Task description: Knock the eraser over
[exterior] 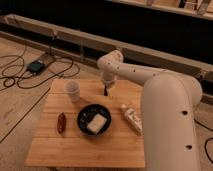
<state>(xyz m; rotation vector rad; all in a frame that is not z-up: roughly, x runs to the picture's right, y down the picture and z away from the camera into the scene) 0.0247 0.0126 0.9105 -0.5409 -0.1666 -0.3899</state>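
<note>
Your gripper [106, 91] hangs at the table's [50, 145] twelve o'clock, ready to push something over.

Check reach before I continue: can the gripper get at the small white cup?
Probably yes: the gripper hovers low beside the small white cup, only bare wooden table between them.

Wooden table [75, 145], cabled floor [15, 107]

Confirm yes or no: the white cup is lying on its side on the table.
No: the white cup stands upright on the wooden table, left of the gripper that hangs over the far edge.
</note>
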